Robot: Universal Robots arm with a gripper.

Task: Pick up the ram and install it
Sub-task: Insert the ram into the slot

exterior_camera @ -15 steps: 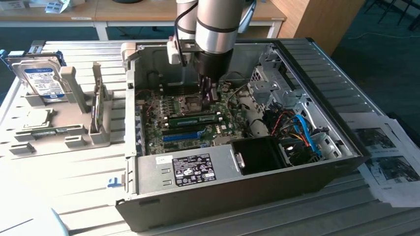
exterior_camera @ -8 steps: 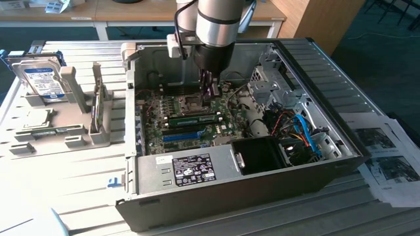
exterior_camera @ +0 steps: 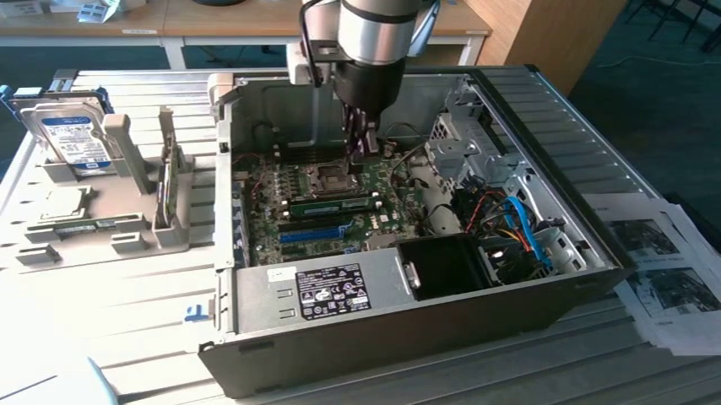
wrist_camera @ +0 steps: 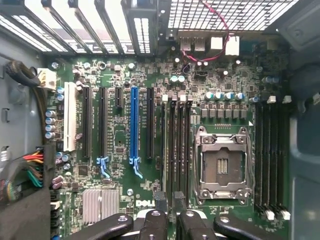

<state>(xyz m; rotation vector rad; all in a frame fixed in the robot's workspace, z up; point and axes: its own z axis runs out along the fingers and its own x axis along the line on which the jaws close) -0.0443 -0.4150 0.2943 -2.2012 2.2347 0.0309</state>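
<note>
Slats of the pale bench (exterior_camera: 113, 295) are seen nearest, and on them the open computer case (exterior_camera: 372, 329) is laid on its side, with a white label sticker (exterior_camera: 330, 289) on its near wall. Printed sheets (exterior_camera: 664, 287) are spread on the bench at the exterior view's right, just beside the case.

Inside the near wall a black shroud (exterior_camera: 451, 263) is seen, with blue and orange cables (exterior_camera: 524, 232) bundled next to it. Past these, the green motherboard (exterior_camera: 265, 219) is laid bare.

On the motherboard a blue slot (exterior_camera: 310, 235) comes first. Just beyond it the ram (exterior_camera: 333, 205) is found standing on its long edge in a memory slot, with its pale label turned toward the exterior camera. Whether it is fully latched cannot be told. The empty processor socket (exterior_camera: 333, 177) lies directly behind the ram.

Above the socket side of the ram, toward the stick's end at the exterior view's right, the end effector (exterior_camera: 360, 167) is held on the arm (exterior_camera: 372, 34), raised clear of the stick. In the wrist view the end effector (wrist_camera: 169, 199) is seen with its dark fingertips (wrist_camera: 160, 198) parted by a narrow gap. Nothing is pinched between them, and they are lined up over the end of the dark memory slots (wrist_camera: 177, 150), between the blue slot (wrist_camera: 134, 125) and the socket (wrist_camera: 222, 167).

At the exterior view's left, well apart from the case, a grey holder (exterior_camera: 113, 228) carries a small silver processor chip (exterior_camera: 62, 202). Farther back, a hard drive (exterior_camera: 73, 135) with a blue-white label is propped in it.
</note>
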